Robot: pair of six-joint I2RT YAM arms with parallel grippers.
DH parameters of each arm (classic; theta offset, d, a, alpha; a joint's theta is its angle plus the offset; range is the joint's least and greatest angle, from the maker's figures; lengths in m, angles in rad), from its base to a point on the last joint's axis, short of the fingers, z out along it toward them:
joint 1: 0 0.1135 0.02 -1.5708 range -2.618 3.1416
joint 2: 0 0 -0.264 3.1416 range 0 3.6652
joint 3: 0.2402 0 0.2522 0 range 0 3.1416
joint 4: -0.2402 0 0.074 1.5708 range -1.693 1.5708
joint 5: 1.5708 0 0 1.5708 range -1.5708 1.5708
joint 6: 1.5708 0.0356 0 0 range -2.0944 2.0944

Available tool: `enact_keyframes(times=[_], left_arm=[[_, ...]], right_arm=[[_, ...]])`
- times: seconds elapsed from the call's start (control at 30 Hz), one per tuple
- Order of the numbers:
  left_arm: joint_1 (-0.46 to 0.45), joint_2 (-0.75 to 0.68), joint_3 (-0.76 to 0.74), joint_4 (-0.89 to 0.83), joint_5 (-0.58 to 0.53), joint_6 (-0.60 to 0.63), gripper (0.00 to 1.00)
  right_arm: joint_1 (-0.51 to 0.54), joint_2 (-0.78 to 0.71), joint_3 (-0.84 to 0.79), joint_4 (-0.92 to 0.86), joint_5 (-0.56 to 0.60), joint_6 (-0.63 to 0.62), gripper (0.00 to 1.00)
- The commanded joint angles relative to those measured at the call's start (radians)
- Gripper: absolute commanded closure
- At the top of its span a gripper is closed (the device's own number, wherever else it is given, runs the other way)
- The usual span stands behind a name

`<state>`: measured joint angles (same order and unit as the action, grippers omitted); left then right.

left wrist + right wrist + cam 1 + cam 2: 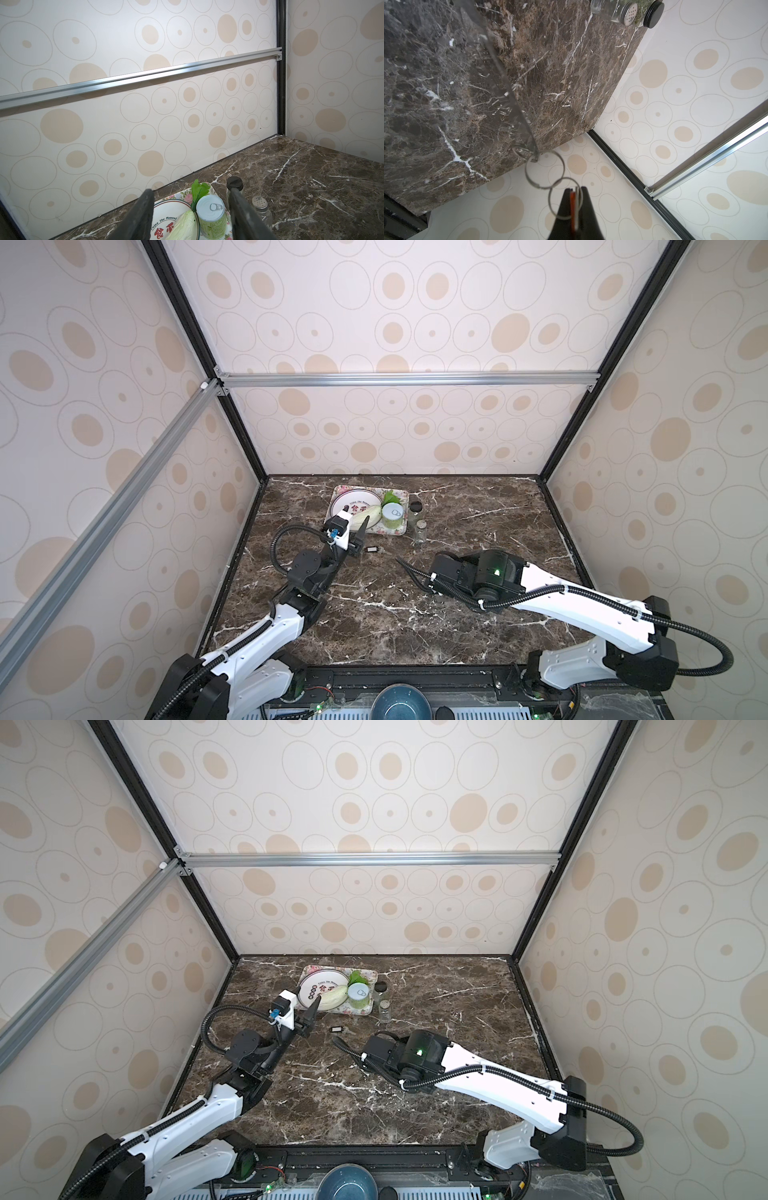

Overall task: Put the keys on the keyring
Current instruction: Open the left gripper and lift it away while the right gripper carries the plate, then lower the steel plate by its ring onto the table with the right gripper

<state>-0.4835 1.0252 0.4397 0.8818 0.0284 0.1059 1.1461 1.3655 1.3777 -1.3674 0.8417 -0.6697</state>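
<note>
In the right wrist view my right gripper (574,188) is shut on the red-orange key (572,207), which stands edge-on between the fingers with a pale strip beside it. A small grey ring (550,199) on that key links to the larger grey keyring (526,170), and a clear strip (508,99) hangs from it. The black key with a white centre (372,550) (337,1029) lies on the marble between the two grippers. My left gripper (360,537) (309,1017) (191,192) is open and empty, raised just left of the black key. The right gripper (401,561) (336,1040) points down toward the back right corner, away from that key.
A floral tray (399,531) at the back holds a white plate (353,504), a cabbage (368,516) and a green can (392,516). A black-lidded jar (415,508) and a glass shaker (420,531) stand right of it. A blue bowl (401,703) sits beyond the table's front edge.
</note>
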Motion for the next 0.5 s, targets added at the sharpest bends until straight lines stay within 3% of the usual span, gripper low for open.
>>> enact_keyframes(times=[0.0,0.17,0.47], left_arm=[[0.010,-0.023,-0.001,0.036,0.011,-0.014,0.43],[0.011,-0.036,-0.007,0.035,0.010,-0.014,0.43],[0.016,-0.055,-0.017,0.039,0.015,-0.020,0.42]], right_arm=[[0.007,-0.005,0.012,-0.006,-0.011,0.041,1.00],[0.008,0.003,0.046,0.034,-0.097,0.106,1.00],[0.009,0.105,0.193,0.124,-0.323,0.379,1.00]])
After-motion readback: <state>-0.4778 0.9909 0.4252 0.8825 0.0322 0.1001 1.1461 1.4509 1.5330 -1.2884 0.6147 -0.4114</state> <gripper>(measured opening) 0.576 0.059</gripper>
